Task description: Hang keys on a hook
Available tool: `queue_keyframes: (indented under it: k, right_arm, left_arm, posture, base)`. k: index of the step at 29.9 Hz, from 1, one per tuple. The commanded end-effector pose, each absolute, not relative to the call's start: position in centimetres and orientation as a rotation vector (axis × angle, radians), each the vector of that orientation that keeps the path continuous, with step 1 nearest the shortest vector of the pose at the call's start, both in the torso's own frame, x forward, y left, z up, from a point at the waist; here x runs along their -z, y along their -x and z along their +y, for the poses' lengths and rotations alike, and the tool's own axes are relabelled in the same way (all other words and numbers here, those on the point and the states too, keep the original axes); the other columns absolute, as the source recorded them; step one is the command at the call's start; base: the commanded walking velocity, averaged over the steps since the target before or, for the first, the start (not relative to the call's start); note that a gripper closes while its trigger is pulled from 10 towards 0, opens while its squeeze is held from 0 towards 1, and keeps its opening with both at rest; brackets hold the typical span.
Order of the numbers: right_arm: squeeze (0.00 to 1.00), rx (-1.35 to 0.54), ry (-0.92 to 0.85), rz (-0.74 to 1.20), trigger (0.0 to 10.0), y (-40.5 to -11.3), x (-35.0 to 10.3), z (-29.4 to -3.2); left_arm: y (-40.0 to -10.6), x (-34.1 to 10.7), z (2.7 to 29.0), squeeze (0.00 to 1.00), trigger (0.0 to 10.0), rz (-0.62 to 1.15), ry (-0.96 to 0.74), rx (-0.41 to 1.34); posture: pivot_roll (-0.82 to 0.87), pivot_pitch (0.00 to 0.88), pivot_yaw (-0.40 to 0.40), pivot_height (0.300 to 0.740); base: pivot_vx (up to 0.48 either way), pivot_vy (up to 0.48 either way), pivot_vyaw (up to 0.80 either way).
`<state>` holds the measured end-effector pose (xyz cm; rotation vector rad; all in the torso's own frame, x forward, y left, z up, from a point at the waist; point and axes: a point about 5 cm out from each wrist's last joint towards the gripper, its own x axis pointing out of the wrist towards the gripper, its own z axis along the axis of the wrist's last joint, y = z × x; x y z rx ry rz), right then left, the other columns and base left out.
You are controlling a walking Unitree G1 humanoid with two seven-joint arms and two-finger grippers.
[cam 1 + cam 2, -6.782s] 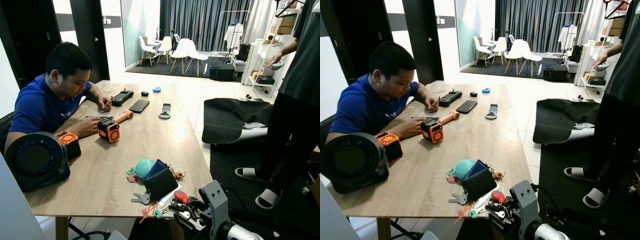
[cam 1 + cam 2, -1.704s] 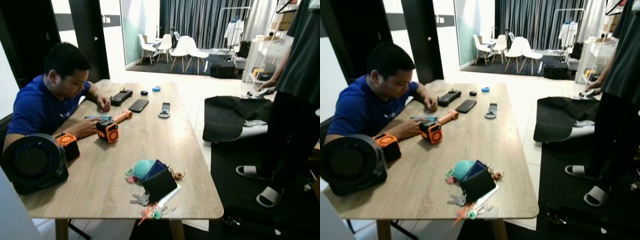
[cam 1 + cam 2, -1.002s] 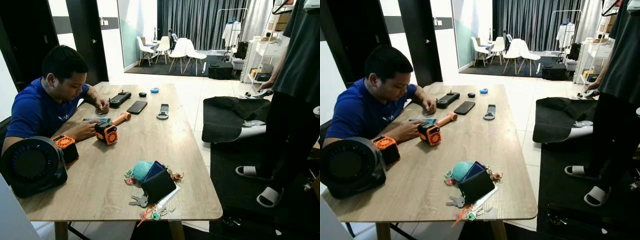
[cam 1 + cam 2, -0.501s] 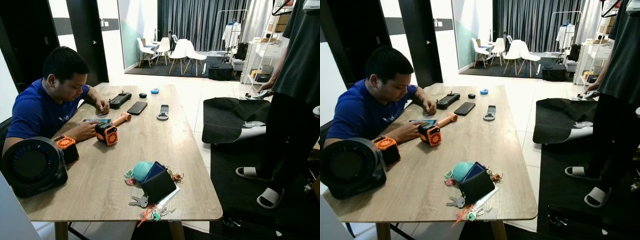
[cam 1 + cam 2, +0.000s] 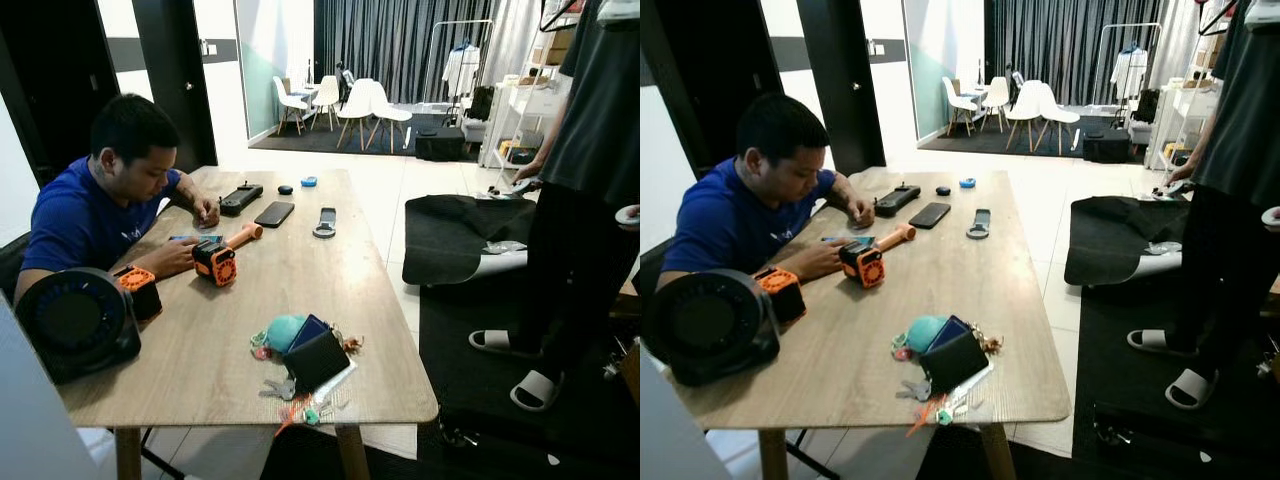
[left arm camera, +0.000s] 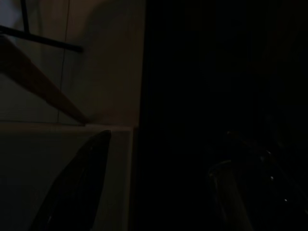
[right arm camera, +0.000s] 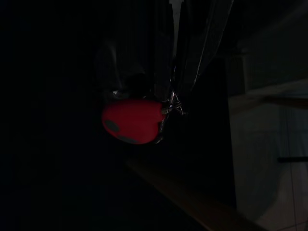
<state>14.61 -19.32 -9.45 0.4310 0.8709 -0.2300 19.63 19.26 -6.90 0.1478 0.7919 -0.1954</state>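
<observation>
1. Left eye view: A wooden table (image 5: 350, 300) fills the centre of the frame. At its near edge, lower centre, I see a heap of oddments: a teal pouch (image 5: 282, 331), a dark wallet (image 5: 318, 358) and loose keys (image 5: 280, 390) that nobody has lifted. A seated person (image 5: 95, 215) at middle left looks at a phone in his hands, an orange device (image 5: 215, 262) close to it. A standing person (image 5: 585, 200) fills the right edge, feet in sandals on the dark mat. I can make out no hook from here, so I judge the walk to one comes next.

2. Right eye view: The same scene. A phone (image 5: 929, 214) and a black remote (image 5: 898, 196) lie at the table's far end, upper centre, well apart from the heap.

3. Left wrist view: Very dark. One black finger (image 6: 77, 183) shows at lower left over pale floor; I cannot tell how the left gripper is set. The arm is moving.

4. Right wrist view: Dark too, but the red key fob (image 7: 132, 121) glows at centre left, its ring and metal bits just beside it. It hangs from the right gripper (image 7: 166, 57), whose fingers are clenched on the bunch, carried low, I judge, for transport to the hook.
</observation>
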Motion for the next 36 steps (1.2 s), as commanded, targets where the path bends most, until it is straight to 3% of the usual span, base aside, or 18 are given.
queue_keyframes:
  k: [1,21,36]
  right_arm:
    - [0.00,0.220,-0.427,0.872,10.0,-14.40,9.55,-19.02]
    - [0.00,0.215,-0.428,0.869,10.0,-14.65,9.50,-18.78]
    - [0.00,0.215,-0.433,0.859,10.0,-14.86,9.43,-18.70]
  left_arm:
    - [-19.65,6.90,18.95,0.00,10.0,0.784,-0.120,0.188]
    - [-20.24,6.46,18.85,0.00,10.0,0.755,-0.122,0.198]
    - [-20.58,6.17,18.69,0.00,10.0,0.730,-0.122,0.198]
  posture:
    - [0.05,0.020,0.027,0.740]
    - [0.06,0.017,0.029,0.740]
    - [0.07,0.022,0.027,0.740]
  base:
    - [-0.379,0.000,0.00]
    - [-0.372,0.000,0.00]
    - [0.000,0.000,0.00]
